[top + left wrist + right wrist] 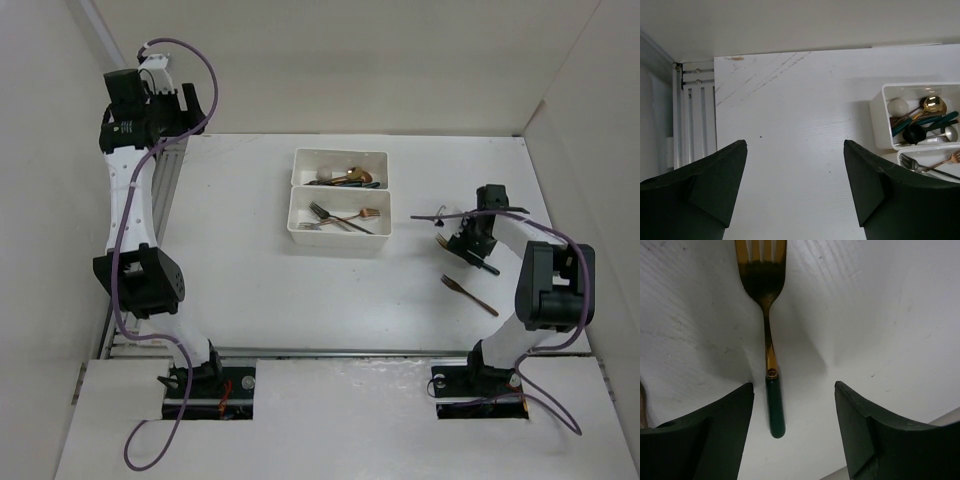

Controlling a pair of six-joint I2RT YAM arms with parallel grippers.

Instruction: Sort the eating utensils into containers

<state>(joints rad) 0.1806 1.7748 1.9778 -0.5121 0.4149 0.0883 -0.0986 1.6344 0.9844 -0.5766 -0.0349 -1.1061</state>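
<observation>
Right claw (794, 390) wide open and empty over green-handled fork (771, 355) flat on table (880, 315); handle lies nearer one finger, so centre first, descend, then pinch

Top view: bright, soft, even light from overhead. White table (250, 290) nearly washed out, low contrast. Shadows faint and short. Focus sharp, with slight bowing toward the frame edges.

Left wrist: evenly lit, and the trays (880, 125) at 3 o'clock are crisp. Left fingers (715, 190) at 6 o'clock are near-black with no detail.

Right wrist: dimmer and warmer. Fork (769, 340) fairly sharp, with broad soft grey shadows on either side. Right fingers (705, 440) dark and slightly soft-edged.
</observation>
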